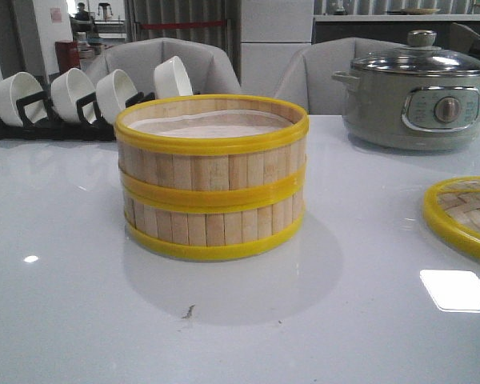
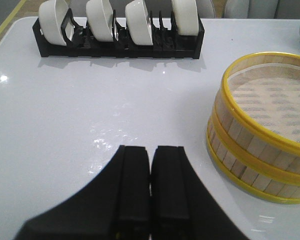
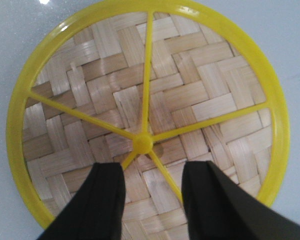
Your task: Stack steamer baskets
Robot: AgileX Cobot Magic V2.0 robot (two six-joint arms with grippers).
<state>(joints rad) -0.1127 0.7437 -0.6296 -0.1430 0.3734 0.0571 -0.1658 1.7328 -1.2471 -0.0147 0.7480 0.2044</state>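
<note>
Two steamer baskets [image 1: 212,188] stand stacked one on the other at the middle of the white table, pale wood slats between yellow rims, a white liner showing in the upper one. The left wrist view shows the same stack of steamer baskets [image 2: 260,150] off to one side of my left gripper [image 2: 151,150], which is shut with nothing between its fingers and hovers over bare table. My right gripper [image 3: 153,170] is open above the flat woven-bamboo lid [image 3: 147,107], its fingers either side of a yellow spoke just short of the centre knob. Neither gripper shows in the front view.
A black rack with several white bowls [image 1: 72,100] stands at the back left. A grey-green electric pot [image 1: 420,96] with a glass lid sits at the back right. The woven lid [image 1: 464,216] lies at the right edge of the table.
</note>
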